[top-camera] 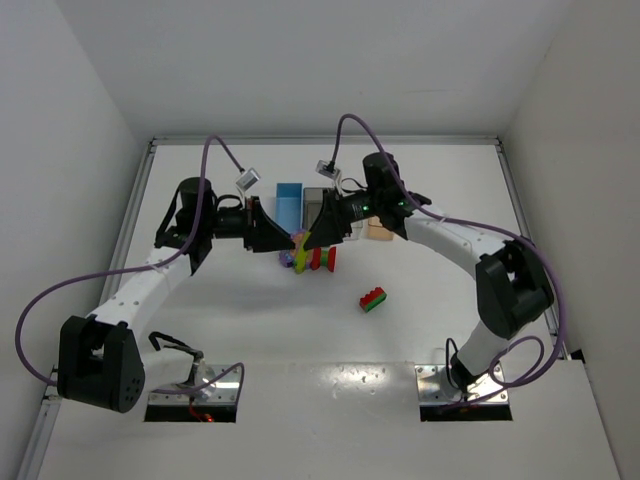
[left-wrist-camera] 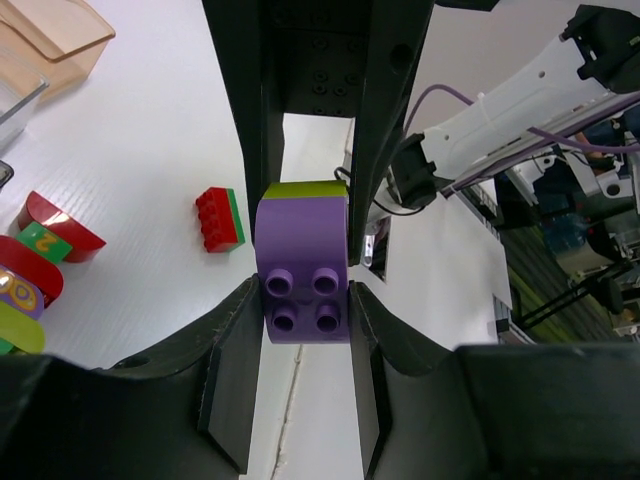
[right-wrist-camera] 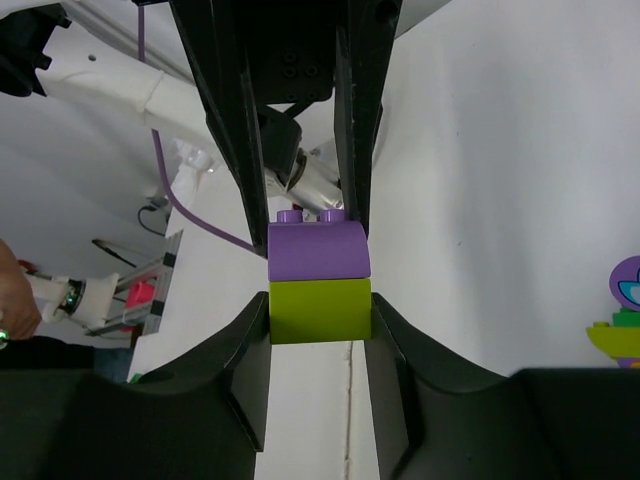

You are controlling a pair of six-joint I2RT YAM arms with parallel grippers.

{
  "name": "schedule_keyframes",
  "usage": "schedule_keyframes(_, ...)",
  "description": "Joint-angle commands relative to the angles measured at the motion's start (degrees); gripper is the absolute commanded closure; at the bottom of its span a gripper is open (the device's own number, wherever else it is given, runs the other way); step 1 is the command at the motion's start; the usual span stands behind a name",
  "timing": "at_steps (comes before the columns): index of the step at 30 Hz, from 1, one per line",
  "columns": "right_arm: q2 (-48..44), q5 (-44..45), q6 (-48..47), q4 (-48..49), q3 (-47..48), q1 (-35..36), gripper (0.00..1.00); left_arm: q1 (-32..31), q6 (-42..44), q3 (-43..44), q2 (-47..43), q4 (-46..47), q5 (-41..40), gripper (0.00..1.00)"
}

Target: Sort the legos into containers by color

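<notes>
Clamping the purple brick (left-wrist-camera: 303,265) between the fingers of the left gripper (left-wrist-camera: 305,310), studs facing its camera. Pinching the lime brick (right-wrist-camera: 320,310), joined to the purple one, in the right gripper (right-wrist-camera: 320,325), tip to tip with the left. A red-and-green brick (left-wrist-camera: 220,220) lying on the table right of the grippers and the blue bin (top-camera: 289,205) just beyond both grippers.

Yellow digit "2" showing on green brick (left-wrist-camera: 42,240), left edge of left wrist view, sitting between red curved pieces (left-wrist-camera: 66,228). Printed mark on purple piece (left-wrist-camera: 12,292) just below, running off left edge of frame, not reading clearly.
</notes>
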Motion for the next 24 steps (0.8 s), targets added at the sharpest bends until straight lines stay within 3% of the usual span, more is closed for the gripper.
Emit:
schedule_keyframes(1, 0.15, -0.75, -0.92, 3.03, 2.52, 1.22, 0.76, -0.62, -0.22, -0.45, -0.79, 2.63, -0.36, 1.0)
schedule_keyframes(4, -0.46, -0.75, -0.92, 3.03, 2.52, 1.23, 0.87, -0.62, -0.22, -0.45, -0.79, 2.63, -2.3, 1.0)
schedule_keyframes(11, -3.01, -0.75, -4.96, -1.7, 0.06, 0.09, 0.94, 0.78, 0.49, 0.08, -1.31, 2.1, -7.65, 1.0)
schedule_keyframes(24, -7.14, 0.31, -22.01, -21.48, -0.99, -1.67, 0.97, 5.0, -4.26, 0.61, -2.46, 10.27, -12.93, 1.0)
